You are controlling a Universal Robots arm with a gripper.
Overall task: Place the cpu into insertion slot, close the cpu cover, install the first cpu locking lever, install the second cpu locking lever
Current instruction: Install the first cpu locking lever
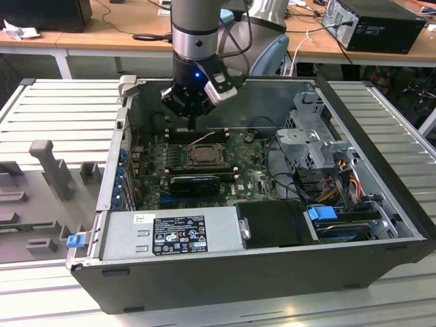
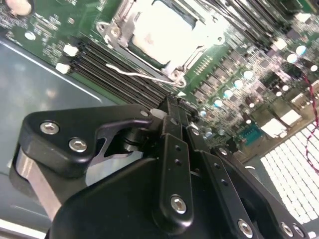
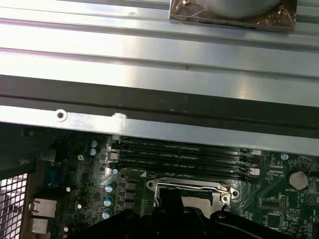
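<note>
Shiny silvery metal cpu cover (image 2: 124, 22)

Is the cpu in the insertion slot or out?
In: the cpu lies flat inside the insertion slot in the second wrist view.

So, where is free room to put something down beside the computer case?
The ribbed table is bare beyond the grey fixtures and at the exterior view's right of the case. Inside, cables and the gripper crowd it.

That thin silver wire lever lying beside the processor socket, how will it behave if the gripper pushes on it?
The thin silvery wire lever is a slim bent rod, so it probably flexes and springs back. Its smooth round metal may let the black gripper slip off. One end seems anchored, so it likely swings rather than slides.
</note>
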